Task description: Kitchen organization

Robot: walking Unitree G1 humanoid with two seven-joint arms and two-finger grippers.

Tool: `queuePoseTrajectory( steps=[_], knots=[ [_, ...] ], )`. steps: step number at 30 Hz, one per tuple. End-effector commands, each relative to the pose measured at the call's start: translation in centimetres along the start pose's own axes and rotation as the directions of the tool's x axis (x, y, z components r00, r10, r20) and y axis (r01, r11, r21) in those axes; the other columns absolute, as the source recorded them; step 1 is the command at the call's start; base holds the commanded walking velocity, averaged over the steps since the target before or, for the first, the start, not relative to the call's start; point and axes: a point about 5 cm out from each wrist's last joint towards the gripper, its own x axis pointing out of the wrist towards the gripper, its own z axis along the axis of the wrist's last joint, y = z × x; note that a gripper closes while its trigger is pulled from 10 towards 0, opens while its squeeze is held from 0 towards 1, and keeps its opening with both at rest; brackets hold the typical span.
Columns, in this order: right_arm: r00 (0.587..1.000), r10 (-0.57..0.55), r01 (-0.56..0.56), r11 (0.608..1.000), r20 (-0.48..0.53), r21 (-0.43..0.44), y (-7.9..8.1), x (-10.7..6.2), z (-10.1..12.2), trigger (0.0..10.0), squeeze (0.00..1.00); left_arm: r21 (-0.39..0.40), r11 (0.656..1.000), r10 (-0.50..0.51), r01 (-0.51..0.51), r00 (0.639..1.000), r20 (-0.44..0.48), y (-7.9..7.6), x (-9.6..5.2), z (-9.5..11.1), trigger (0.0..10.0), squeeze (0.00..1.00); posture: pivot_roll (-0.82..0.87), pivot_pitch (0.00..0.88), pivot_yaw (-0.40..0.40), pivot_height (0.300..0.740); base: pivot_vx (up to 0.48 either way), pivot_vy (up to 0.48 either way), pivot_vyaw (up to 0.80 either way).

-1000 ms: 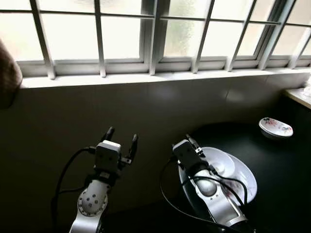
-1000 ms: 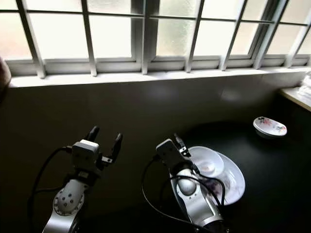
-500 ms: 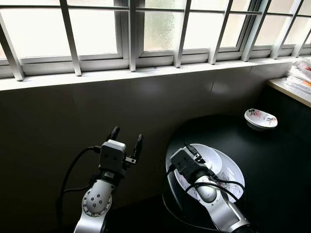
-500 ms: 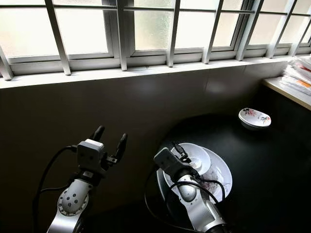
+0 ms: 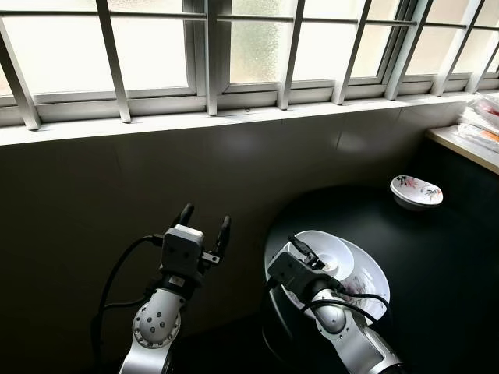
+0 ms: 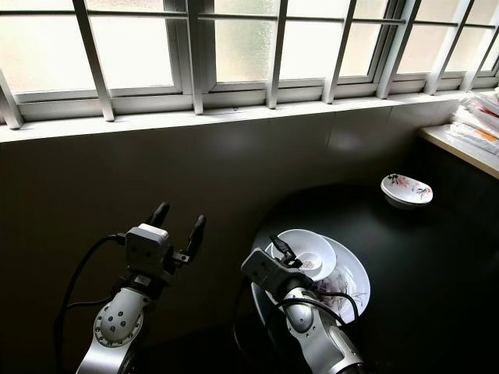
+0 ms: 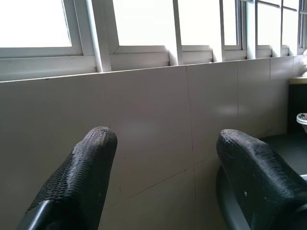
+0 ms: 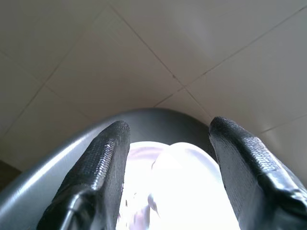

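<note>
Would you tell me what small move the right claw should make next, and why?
Probably ease the right claw down and forward until its open fingers straddle the rim of the small white bowl, then close. The bowl sits in the large plate on the dark round table, just ahead of the claw and not yet gripped. The left claw is held open near the wall.

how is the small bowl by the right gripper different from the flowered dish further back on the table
The small bowl rests nested on a large plate; the flowered dish sits alone on the dark table. The bowl looks plain white; the dish shows a floral print. Both are upright.
</note>
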Motion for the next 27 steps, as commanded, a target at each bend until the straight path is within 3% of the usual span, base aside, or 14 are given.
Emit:
queuePoseTrajectory(
  steps=[1, 10, 11, 12, 13, 14, 27],
  knots=[
    [0.998, 0.02, -0.021, 1.0, -0.052, -0.016, 0.08, -0.35, -1.15, 10.0, 0.0, 0.002, 1.0, -0.011, 0.011, 1.0, -0.024, -0.32, -0.09, -0.43, 10.0, 0.0, 0.06, 0.0, -0.061, 0.74, 0.0, 0.0, 0.0],
    [0.997, 0.024, -0.023, 1.0, -0.072, 0.014, 0.16, -0.44, -1.7, 10.0, 0.0, -0.003, 1.0, -0.02, 0.02, 0.999, -0.029, -0.62, -0.04, -0.55, 10.0, 0.0, 0.05, 0.0, -0.06, 0.74, 0.0, 0.0, 0.0],
    [0.998, 0.022, -0.021, 1.0, -0.066, 0.019, 0.16, -0.43, -1.66, 4.6, 0.0, -0.002, 1.0, -0.02, 0.02, 0.999, -0.03, -0.55, -0.06, -0.57, 10.0, 0.0, 0.05, 0.0, -0.06, 0.74, 0.0, 0.0, 0.0],
    [0.998, 0.022, -0.021, 1.0, -0.066, 0.019, 0.16, -0.43, -1.66, 4.6, 0.0, -0.002, 1.0, -0.02, 0.02, 0.999, -0.03, -0.55, -0.06, -0.57, 10.0, 0.0, 0.05, 0.0, -0.06, 0.74, 0.0, 0.0, 0.0],
    [0.998, 0.02, -0.019, 1.0, -0.056, 0.023, 0.13, -0.38, -1.55, 3.5, 0.0, -0.001, 1.0, -0.018, 0.018, 0.999, -0.03, -0.49, -0.06, -0.59, 10.0, 0.0, 0.05, 0.0, -0.06, 0.74, 0.0, 0.0, 0.0],
    [0.999, 0.018, -0.017, 1.0, -0.051, 0.026, 0.11, -0.35, -1.47, 0.0, 0.0, 0.0, 1.0, -0.017, 0.017, 0.999, -0.031, -0.45, -0.08, -0.61, 10.0, 0.0, 0.05, 0.0, -0.06, 0.74, 0.0, 0.0, 0.0],
    [0.999, 0.001, 0.0, 0.999, -0.035, 0.035, 0.16, -0.28, -1.44, 0.0, 0.0, 0.003, 1.0, -0.02, 0.02, 0.999, -0.041, -0.53, -0.18, -0.89, 10.0, 0.0, 0.05, 0.0, -0.059, 0.74, 0.0, 0.0, 0.0]
  ],
)
